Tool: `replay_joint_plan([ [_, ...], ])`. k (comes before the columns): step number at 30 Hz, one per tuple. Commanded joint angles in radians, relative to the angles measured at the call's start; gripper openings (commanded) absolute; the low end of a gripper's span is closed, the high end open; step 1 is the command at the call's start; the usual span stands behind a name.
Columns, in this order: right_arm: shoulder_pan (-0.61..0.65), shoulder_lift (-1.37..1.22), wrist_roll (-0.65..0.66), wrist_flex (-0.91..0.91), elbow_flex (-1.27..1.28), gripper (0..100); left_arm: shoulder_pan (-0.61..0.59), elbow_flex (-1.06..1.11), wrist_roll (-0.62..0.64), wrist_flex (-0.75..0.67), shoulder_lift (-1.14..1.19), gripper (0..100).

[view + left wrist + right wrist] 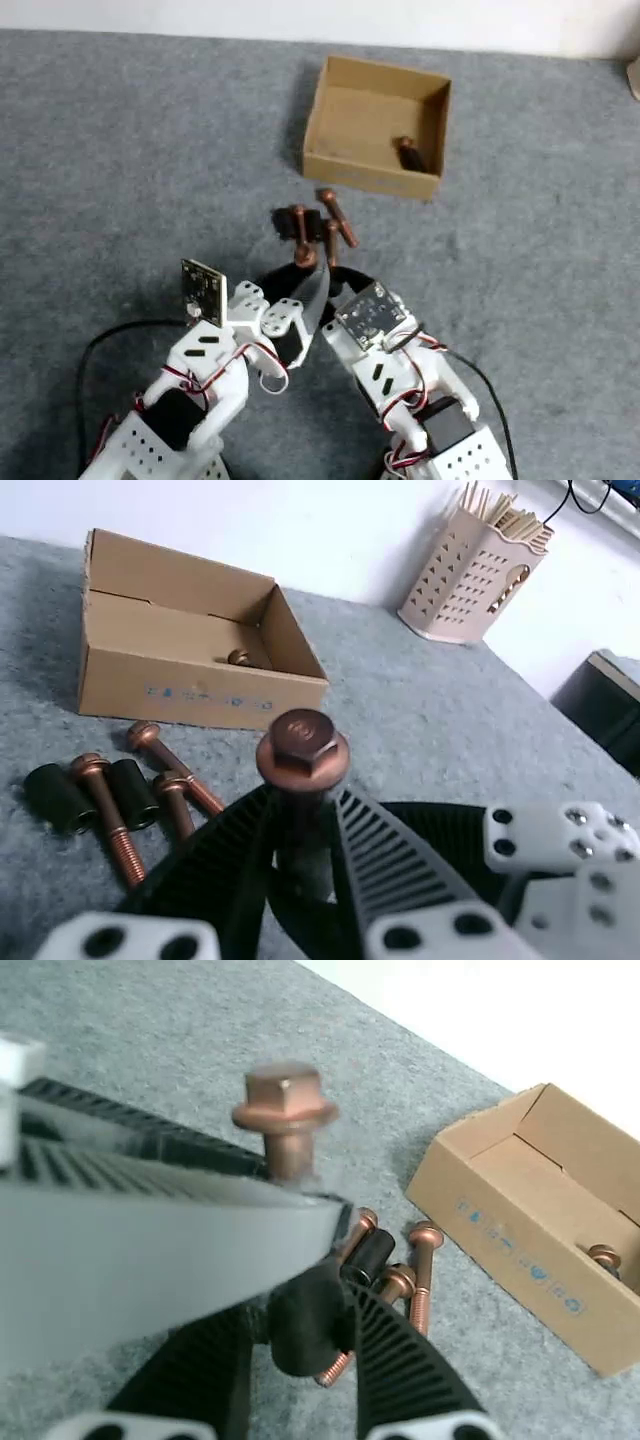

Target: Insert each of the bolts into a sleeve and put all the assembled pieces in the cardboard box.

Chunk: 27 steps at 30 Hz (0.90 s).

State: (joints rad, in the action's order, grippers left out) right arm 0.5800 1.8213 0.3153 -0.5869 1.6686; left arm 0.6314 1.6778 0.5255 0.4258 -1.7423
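The left claw (305,825) is clamped on the shank of a copper bolt (302,750), head up, low over the grey tabletop (120,180). Close on its right, the right claw (300,1305) pinches a black sleeve (308,1332) (the two claws meet almost tip to tip). Just beyond them lie three loose bolts (337,215) and two spare sleeves (58,798), clustered together. Farther off stands the cardboard box (368,178), with a dark copper-headed piece (410,153) in its near right corner

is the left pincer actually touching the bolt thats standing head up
Touching. The left wrist view shows the left pincer shut on the bolt, its ribbed fingers pressed against the shank on both sides below the hex head.
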Motion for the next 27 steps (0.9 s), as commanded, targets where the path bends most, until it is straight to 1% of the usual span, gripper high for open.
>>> replay_joint_plan([
  [1,-0.022,0.016,0.005,0.028,0.016,0.5,0.016,0.018,-0.002,0.015,-0.002,1],
  [3,-0.024,0.016,0.003,0.028,0.016,0.5,-0.015,0.019,-0.002,0.015,-0.002,5],
  [8,-0.024,0.016,0.003,0.028,0.021,0.5,-0.022,0.019,0.000,0.025,0.004,30],
  [10,-0.024,0.016,0.003,0.028,0.021,0.5,-0.022,0.018,0.000,0.049,-0.001,35],
  [12,-0.024,0.016,0.003,0.030,0.021,0.5,-0.022,0.008,0.003,0.061,-0.001,34],
  [18,-0.024,0.016,0.005,0.031,0.022,0.5,-0.035,-0.088,0.005,0.061,-0.001,25],
  [20,-0.024,0.016,0.005,0.031,0.022,0.5,-0.064,-0.127,0.008,0.061,-0.002,22],
  [22,-0.024,0.016,0.005,0.031,0.022,0.5,-0.120,-0.168,0.037,0.061,-0.002,18],
  [25,-0.024,0.016,0.006,0.033,0.022,0.5,-0.260,-0.216,0.097,0.068,-0.002,10],
  [27,-0.024,0.016,0.006,0.033,0.022,0.5,-0.375,-0.240,0.055,0.112,-0.001,5],
])
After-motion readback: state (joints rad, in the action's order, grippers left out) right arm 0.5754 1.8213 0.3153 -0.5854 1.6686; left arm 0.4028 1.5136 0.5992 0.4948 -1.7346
